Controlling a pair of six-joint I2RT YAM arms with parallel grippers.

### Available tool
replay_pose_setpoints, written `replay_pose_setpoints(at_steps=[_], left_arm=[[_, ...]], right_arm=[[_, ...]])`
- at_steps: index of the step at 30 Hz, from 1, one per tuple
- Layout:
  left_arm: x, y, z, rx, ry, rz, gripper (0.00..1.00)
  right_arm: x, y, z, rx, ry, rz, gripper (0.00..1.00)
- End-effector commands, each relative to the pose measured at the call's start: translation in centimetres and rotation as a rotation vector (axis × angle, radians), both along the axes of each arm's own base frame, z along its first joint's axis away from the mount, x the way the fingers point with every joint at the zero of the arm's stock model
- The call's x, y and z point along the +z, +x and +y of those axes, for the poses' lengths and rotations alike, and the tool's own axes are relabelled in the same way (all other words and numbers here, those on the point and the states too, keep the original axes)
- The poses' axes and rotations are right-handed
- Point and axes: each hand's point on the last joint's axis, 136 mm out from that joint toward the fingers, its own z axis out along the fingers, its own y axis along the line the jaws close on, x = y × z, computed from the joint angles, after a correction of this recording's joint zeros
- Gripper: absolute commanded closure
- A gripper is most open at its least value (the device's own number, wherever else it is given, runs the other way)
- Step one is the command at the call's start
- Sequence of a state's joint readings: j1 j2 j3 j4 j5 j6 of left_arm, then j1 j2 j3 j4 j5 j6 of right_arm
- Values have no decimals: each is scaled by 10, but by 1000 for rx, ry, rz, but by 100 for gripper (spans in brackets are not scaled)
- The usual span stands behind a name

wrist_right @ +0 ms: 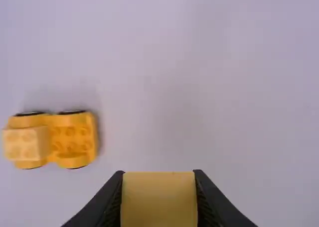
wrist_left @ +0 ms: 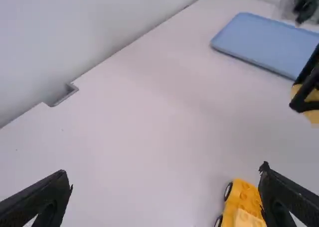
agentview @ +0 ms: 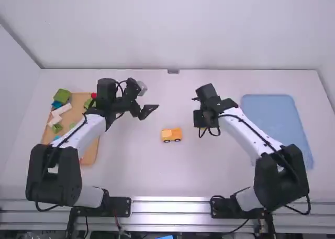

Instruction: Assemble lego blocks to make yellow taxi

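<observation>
My left gripper (agentview: 149, 111) stands open above the table, up and left of the yellow car base (agentview: 171, 134); in its wrist view the left gripper (wrist_left: 165, 172) has its fingers wide apart, nothing between them. The wheeled car base (wrist_right: 74, 139) carries a paler yellow block (wrist_right: 26, 144) on one end and bare studs on the other. Right of the car, my right gripper (agentview: 201, 125) is over the table. In its wrist view the right gripper (wrist_right: 159, 174) is shut on a yellow block (wrist_right: 159, 201), which hides what lies beneath. That held yellow block (wrist_left: 313, 115) appears beside the car in the left wrist view.
An orange-brown tray (agentview: 90, 154) with several green, blue, red and white pieces lies at the far left, partly under the left arm. A blue tray (agentview: 272, 110) is at the right, behind the right arm. A wall bounds the table's far edge.
</observation>
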State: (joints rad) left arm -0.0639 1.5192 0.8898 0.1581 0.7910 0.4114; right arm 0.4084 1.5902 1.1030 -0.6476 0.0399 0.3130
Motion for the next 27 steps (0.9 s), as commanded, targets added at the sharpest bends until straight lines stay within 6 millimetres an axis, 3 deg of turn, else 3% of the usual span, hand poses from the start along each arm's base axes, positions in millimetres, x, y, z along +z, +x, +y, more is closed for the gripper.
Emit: replay_pose_setpoints(at_steps=[1, 4, 10, 14, 18, 26, 27], left_arm=[[-6, -4, -3, -13, 3, 13, 1], [-11, -6, -3, -14, 4, 17, 1], [-21, -10, -3, -13, -1, -25, 1], [-25, -12, -3, -12, -4, -60, 1], [-27, -13, -2, -10, -3, -74, 1], [-27, -13, -2, -9, -3, -74, 1], [-27, -13, -2, -9, -3, -75, 1]], right_arm=[[-21, -1, 3, -27, 40, 65, 91], [-39, 4, 6, -5, 75, 106, 91], [-65, 4, -6, -118, 86, 186, 89], [-71, 7, -5, -173, 114, 200, 85], [-70, 10, -5, -271, 142, 201, 100], [-68, 15, 11, -643, 252, 222, 100], [-68, 14, 12, -666, 260, 225, 92]])
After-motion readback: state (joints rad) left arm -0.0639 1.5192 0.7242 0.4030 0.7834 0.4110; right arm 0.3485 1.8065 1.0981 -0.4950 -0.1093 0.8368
